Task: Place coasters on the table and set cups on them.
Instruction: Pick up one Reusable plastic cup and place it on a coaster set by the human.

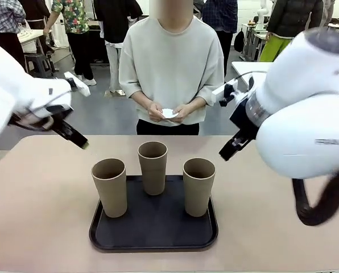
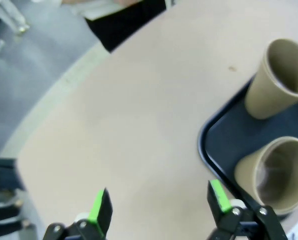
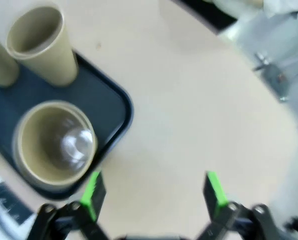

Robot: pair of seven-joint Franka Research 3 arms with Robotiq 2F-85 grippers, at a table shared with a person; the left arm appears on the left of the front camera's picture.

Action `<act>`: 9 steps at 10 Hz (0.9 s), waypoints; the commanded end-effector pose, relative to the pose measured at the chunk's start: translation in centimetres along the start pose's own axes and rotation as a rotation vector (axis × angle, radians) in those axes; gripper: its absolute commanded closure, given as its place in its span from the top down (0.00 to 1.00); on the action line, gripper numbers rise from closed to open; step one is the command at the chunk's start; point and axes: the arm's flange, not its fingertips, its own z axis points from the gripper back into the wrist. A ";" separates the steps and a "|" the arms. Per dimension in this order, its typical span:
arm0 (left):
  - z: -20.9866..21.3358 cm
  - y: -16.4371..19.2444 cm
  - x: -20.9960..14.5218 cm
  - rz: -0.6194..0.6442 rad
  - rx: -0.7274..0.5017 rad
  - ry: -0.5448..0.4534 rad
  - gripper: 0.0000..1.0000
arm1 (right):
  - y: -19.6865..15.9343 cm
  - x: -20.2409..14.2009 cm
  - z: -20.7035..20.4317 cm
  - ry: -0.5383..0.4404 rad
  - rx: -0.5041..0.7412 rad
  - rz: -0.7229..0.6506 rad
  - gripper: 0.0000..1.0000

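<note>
The coasters (image 1: 169, 113) are not yet on the table (image 1: 38, 216). They show as a small white shape between the person's hands (image 1: 156, 112) at the far side, held in front of the body, probably so they can be separated and laid out. The three cups (image 1: 152, 168) stand upright and close together on a black tray (image 1: 152, 245) in the middle of the table, likely parked there until each has a coaster to go on. The left gripper (image 2: 159, 200) hangs over bare tabletop just beside the tray's left edge, fingers spread wide and holding nothing. The right gripper (image 3: 154, 192) mirrors it off the tray's other side, likewise spread and empty. Both sit clear of the cups, each well placed to reach the nearest one.
</note>
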 end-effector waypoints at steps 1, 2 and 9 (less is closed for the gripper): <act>7.5 -2.2 -6.5 -0.031 -0.001 0.082 1.00 | 3.1 -3.9 6.1 0.106 -0.067 0.023 1.00; 9.2 -2.3 -7.6 -0.046 -0.043 0.117 1.00 | 4.2 -5.2 7.4 0.129 -0.076 0.024 1.00; 11.4 -1.5 -4.5 -0.034 -0.084 0.157 1.00 | 4.0 -5.4 9.9 0.155 -0.072 0.014 1.00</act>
